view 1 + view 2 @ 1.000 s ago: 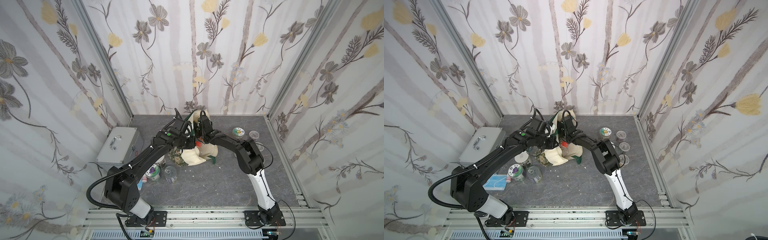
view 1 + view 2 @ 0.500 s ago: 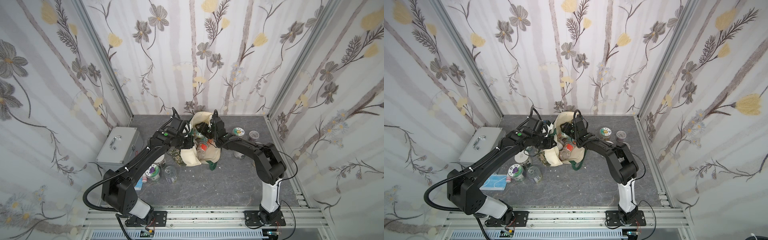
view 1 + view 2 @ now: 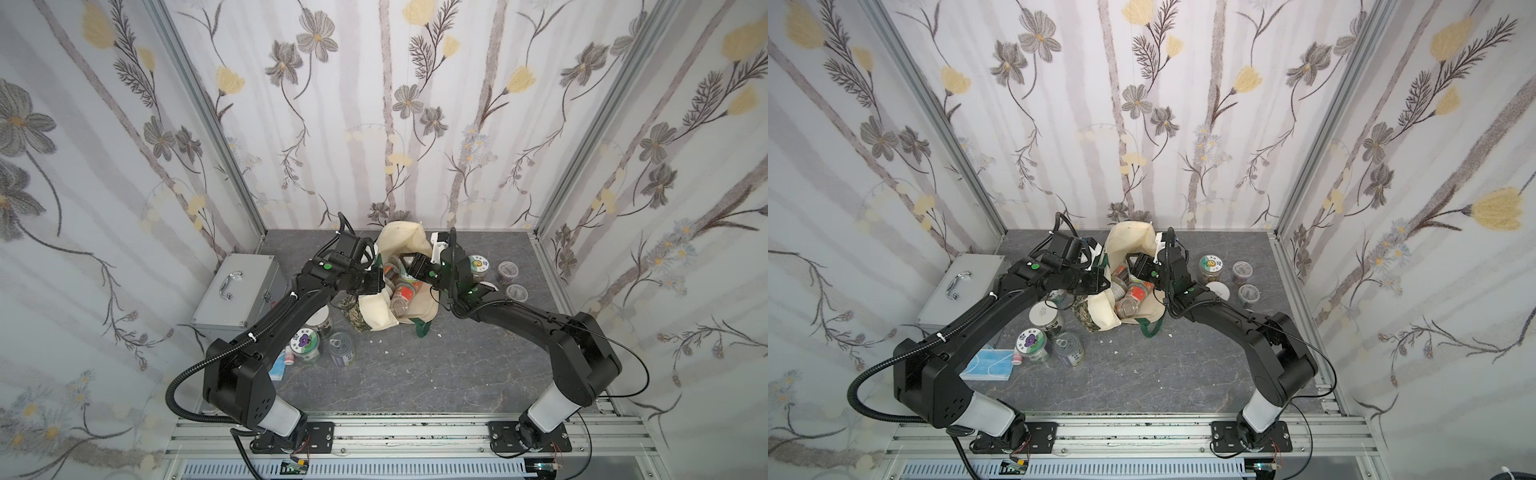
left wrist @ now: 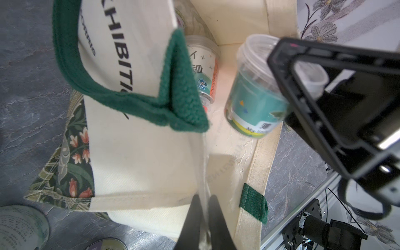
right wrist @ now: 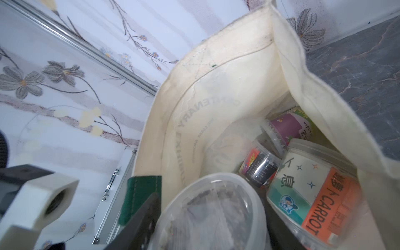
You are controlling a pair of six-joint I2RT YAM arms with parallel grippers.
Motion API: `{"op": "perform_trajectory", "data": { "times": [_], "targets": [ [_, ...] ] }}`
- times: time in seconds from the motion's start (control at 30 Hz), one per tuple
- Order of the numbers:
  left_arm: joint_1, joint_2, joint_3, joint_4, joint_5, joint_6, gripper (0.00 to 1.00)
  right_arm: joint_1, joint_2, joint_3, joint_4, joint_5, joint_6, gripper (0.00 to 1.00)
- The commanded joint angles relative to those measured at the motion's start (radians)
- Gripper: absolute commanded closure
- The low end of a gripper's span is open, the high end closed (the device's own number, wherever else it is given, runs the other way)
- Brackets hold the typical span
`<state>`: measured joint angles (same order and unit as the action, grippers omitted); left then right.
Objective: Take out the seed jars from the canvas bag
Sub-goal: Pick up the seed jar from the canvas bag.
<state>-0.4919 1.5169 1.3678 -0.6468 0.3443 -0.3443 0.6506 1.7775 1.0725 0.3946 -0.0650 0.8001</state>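
Observation:
The cream canvas bag (image 3: 376,309) (image 3: 1100,311) lies open in mid-table, its mouth toward the right arm. My left gripper (image 4: 204,198) is shut on the bag's cream rim (image 4: 134,151) and holds it up. My right gripper (image 5: 212,216) (image 3: 409,268) sits in the bag's mouth, shut on a teal-labelled seed jar (image 4: 255,97) whose clear lid (image 5: 212,207) faces the right wrist camera. More seed jars lie inside the bag: a carrot-labelled one (image 5: 313,194), a purple one (image 5: 287,127) and a dark one (image 5: 259,166).
Seed jars stand outside the bag, three on its left (image 3: 305,343) and several on its right (image 3: 478,266). A silver metal case (image 3: 237,291) sits at the left wall. A blue face mask (image 3: 986,365) and a small pink-capped bottle (image 3: 289,357) lie near the left arm.
My right gripper has closed on the teal jar inside the bag and the right arm's elbow has swung out to the right. The left gripper keeps its hold on the rim.

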Motion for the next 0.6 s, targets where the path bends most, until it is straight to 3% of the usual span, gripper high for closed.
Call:
{"op": "perform_trajectory", "data": {
  "times": [0.0,0.17,0.4,0.57],
  "targets": [
    [0.004,0.009,0.001,-0.008,-0.004,-0.004,0.92,0.017,-0.067,-0.049,0.087,0.002,-0.068,0.5],
    [0.012,0.022,0.003,-0.011,-0.011,-0.005,0.91,0.07,-0.23,-0.221,0.151,0.033,-0.148,0.5],
    [0.051,0.095,0.063,-0.038,-0.021,0.013,0.92,0.278,-0.45,-0.43,0.177,0.245,-0.296,0.48],
    [0.098,0.191,0.164,-0.07,-0.03,0.033,0.92,0.399,-0.506,-0.482,0.181,0.35,-0.349,0.47]
  ]
}}
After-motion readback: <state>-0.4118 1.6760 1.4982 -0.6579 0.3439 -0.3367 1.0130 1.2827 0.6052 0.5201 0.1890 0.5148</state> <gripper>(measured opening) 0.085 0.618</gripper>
